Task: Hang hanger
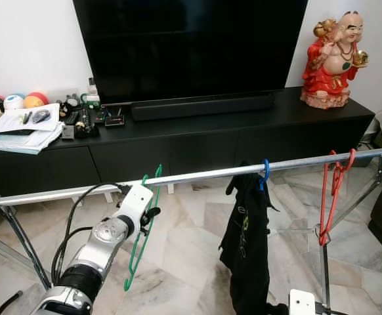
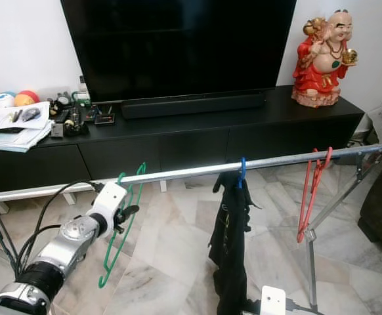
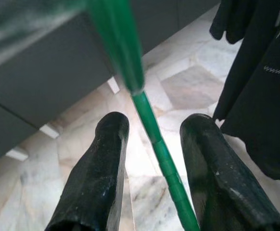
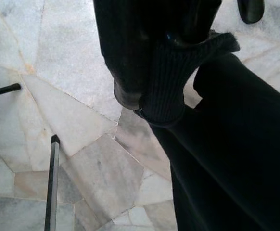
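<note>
A pale marble floor (image 1: 191, 256) runs under a metal rail (image 1: 197, 176) that crosses the room. Nearest, the left hand (image 3: 152, 159) is released, its fingers (image 3: 99, 168) spread either side of the green hanger (image 1: 138, 243), which hangs hooked over the rail; the right hand (image 4: 152, 96) is clenched on a black garment (image 1: 247, 249) hanging from a blue hanger (image 1: 264, 172). A red hanger (image 1: 332, 193) hangs further along, and behind stand a black TV cabinet (image 1: 178, 141) and a red figurine (image 1: 332, 56).

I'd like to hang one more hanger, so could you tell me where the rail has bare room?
The rail is bare between the green hanger and the blue hanger carrying the black garment, and again between that and the red hanger. It is crowded at the green hanger, where the left gripper sits.
</note>
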`<state>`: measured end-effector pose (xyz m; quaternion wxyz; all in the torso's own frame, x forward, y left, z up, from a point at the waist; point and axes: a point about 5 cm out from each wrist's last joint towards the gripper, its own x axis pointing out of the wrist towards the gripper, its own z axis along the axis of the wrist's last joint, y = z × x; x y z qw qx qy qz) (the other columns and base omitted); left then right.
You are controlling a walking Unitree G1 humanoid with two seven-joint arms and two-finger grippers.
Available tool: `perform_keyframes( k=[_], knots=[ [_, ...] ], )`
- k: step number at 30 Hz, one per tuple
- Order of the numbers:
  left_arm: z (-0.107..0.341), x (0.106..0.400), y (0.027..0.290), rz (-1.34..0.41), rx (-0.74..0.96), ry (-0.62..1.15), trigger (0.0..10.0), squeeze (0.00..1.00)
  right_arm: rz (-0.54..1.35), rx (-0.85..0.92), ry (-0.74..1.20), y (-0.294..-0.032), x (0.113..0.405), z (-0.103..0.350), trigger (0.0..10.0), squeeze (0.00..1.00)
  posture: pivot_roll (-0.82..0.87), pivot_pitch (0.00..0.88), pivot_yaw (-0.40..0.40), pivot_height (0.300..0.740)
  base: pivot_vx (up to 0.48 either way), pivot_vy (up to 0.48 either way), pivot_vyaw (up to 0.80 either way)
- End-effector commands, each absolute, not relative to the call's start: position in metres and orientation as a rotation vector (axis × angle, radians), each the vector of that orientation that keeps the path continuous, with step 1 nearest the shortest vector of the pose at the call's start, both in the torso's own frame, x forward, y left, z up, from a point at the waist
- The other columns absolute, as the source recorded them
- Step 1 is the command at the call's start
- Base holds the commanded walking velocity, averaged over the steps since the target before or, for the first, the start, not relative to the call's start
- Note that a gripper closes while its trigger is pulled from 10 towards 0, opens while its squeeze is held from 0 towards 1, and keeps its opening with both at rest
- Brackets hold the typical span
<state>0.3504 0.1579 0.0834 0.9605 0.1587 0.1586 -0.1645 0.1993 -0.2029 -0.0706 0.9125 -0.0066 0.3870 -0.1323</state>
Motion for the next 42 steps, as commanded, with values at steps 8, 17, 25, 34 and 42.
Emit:
perform_keyframes(
  k=[8,17,25,34,42],
  knots=[
    [0.083,0.354,0.150,-0.301,0.317,0.343,0.0,0.00,-0.258,-0.018,0.769,-0.199,0.206,-0.067,10.0,0.00,0.11,0.002,0.010,0.740,0.000,0.000,0.00],
    [0.083,0.354,0.150,-0.296,0.317,0.352,0.0,0.00,-0.257,-0.019,0.769,-0.199,0.206,-0.067,10.0,0.00,0.11,0.002,0.011,0.740,0.000,0.000,0.00],
    [0.083,0.353,0.152,-0.292,0.316,0.352,0.0,0.00,-0.258,-0.017,0.770,-0.198,0.205,-0.067,10.0,0.00,0.11,0.003,0.010,0.740,0.000,0.000,0.00],
    [0.086,0.353,0.153,-0.286,0.293,0.341,0.0,0.00,-0.260,-0.017,0.769,-0.200,0.205,-0.067,10.0,0.00,0.11,0.003,0.008,0.740,0.000,0.000,0.00],
    [0.099,0.351,0.164,-0.231,0.234,0.236,0.0,0.00,-0.260,-0.015,0.770,-0.200,0.205,-0.067,10.0,0.00,0.11,0.003,0.012,0.740,0.000,0.000,0.00]
  ],
)
